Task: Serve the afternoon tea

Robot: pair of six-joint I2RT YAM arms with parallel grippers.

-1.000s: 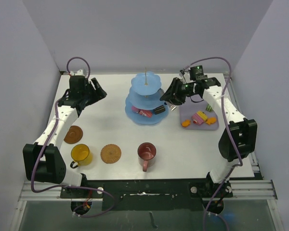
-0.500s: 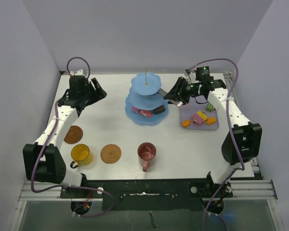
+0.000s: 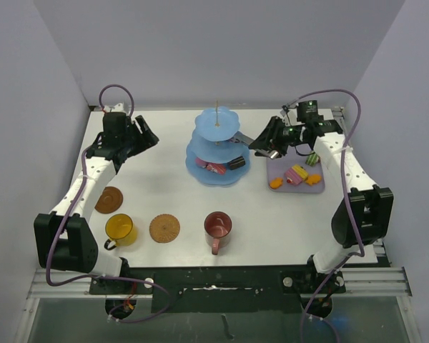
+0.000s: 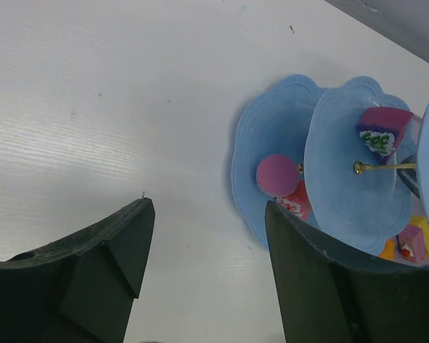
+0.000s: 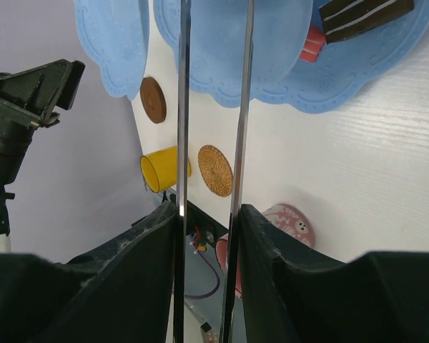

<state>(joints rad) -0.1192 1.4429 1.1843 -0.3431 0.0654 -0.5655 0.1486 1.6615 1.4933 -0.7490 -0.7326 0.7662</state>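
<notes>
The light-blue three-tier stand [image 3: 216, 143] stands at the back centre, with a chocolate slice [image 3: 236, 163] and a red-pink cake [image 3: 215, 168] on its bottom tier. My right gripper [image 3: 266, 146] hovers just right of the stand, shut on thin metal tongs [image 5: 184, 107] whose two blades [image 5: 242, 107] point at the stand [image 5: 272, 43]. Nothing is held between the blades. My left gripper [image 3: 146, 136] hangs open and empty at the back left, well away from the stand [image 4: 261, 143]. The yellow mug [image 3: 119, 229], dark-red mug [image 3: 218, 226] and two brown coasters [image 3: 109, 199] [image 3: 164, 228] lie near the front.
A lilac tray [image 3: 274, 171] to the right of the stand carries several small cakes [image 3: 297, 174]. In the left wrist view a pink ball cake [image 4: 277, 175] and a purple slice [image 4: 381, 128] sit on the tiers. Grey walls close in the table on three sides.
My right arm has drawn back to the right, away from the stand, still holding the tongs. The left arm has not moved.
</notes>
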